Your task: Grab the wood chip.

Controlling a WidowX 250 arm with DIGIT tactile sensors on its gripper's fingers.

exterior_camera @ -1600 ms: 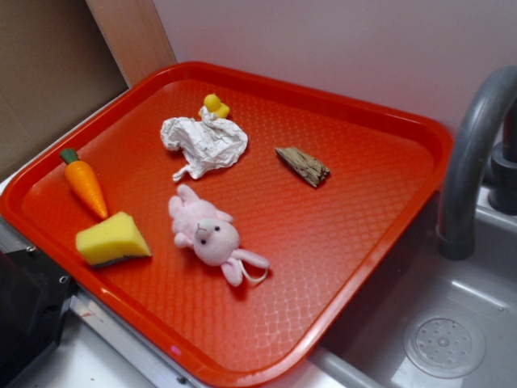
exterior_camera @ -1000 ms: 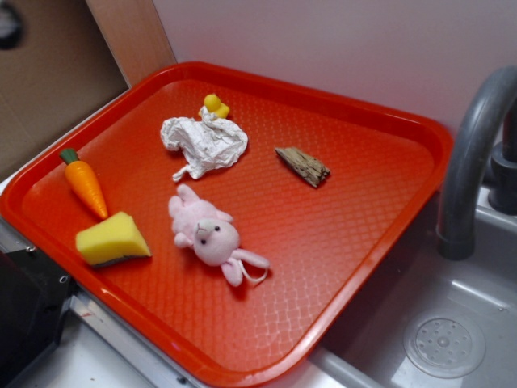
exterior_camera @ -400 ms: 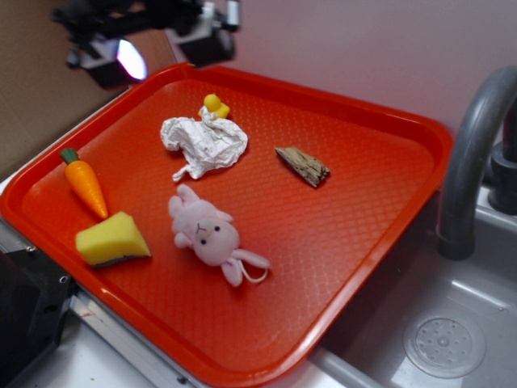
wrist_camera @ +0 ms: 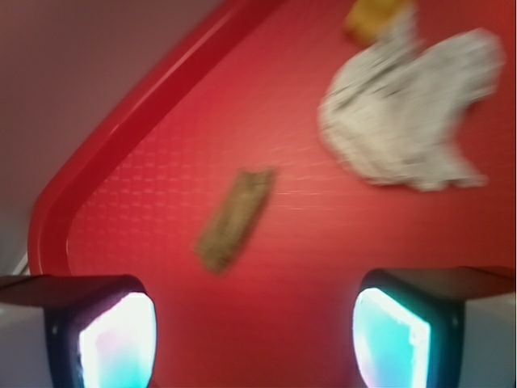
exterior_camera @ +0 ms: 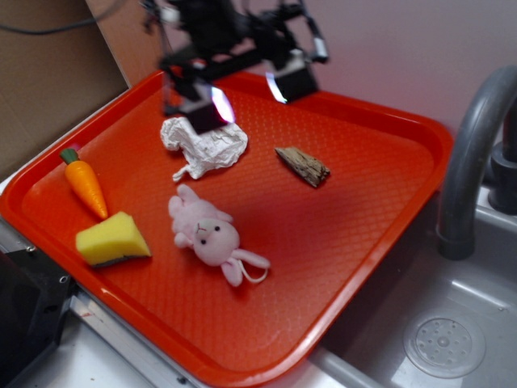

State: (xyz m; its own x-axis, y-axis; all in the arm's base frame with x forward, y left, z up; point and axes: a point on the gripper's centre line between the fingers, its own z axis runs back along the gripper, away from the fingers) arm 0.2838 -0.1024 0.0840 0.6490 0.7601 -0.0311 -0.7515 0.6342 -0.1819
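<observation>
Above the far edge of the red plastic tray (exterior_camera: 380, 242), the black gripper (exterior_camera: 246, 93) hangs with its jaws spread wide and empty, well clear of the surface. In the wrist view the two pads sit at the bottom corners, and the small flat wedge of streaky brown-grey wood, the wood chip (wrist_camera: 234, 218), lies ahead of the gap between them, which suggests the arm is lining up for a descent. The chip (exterior_camera: 302, 166) lies flat on the tray's far half, toward the right edge, apart from everything else, so there is room for both jaws. Nearest it, toward the left, is the crumpled white paper (exterior_camera: 206, 145). Toward the near edge lies the pink plush rabbit (exterior_camera: 212, 234); by the left corner are the orange toy carrot (exterior_camera: 85, 184) and the yellow sponge wedge (exterior_camera: 111, 239).
</observation>
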